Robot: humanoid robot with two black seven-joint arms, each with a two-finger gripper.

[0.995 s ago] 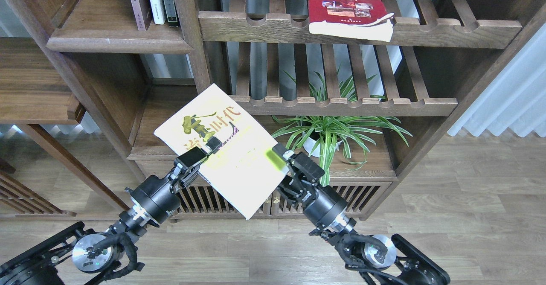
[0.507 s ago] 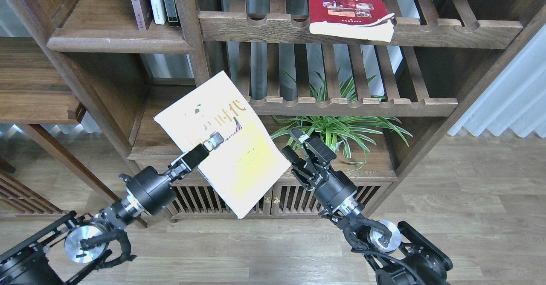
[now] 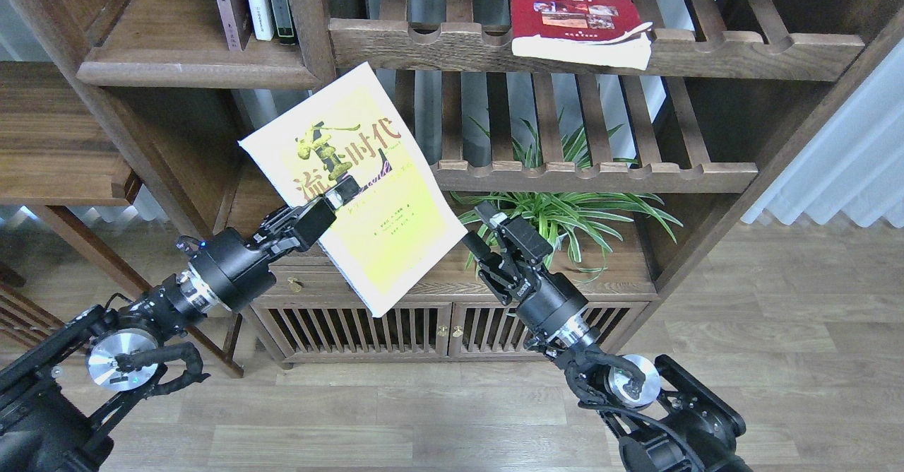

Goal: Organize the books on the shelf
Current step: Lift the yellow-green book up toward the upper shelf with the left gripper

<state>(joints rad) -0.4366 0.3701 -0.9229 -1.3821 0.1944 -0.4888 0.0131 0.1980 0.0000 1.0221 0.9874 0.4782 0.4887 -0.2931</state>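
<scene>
1. Yellow-green and white, the book with the dark figure on its cover hangs in the air in the head view, tilted, its top corner overlapping the notched front rail of the upper slatted rack.
2. My left gripper pinches this book at its left edge; one finger lies across the cover, below the figure.
3. My right gripper is just right of the book's lower right edge and apart from it, fingers spread with nothing between them.
4. A red book with small photos lies flat on the upper slatted rack, its pages overhanging the front rail, up and to the right of the held book.
5. The shelf, a solid dark-brown board, sits up and to the left of the held book; thin upright books stand at its right end.
6. A potted plant with long striped leaves stands right of the held book, behind my right gripper.
</scene>
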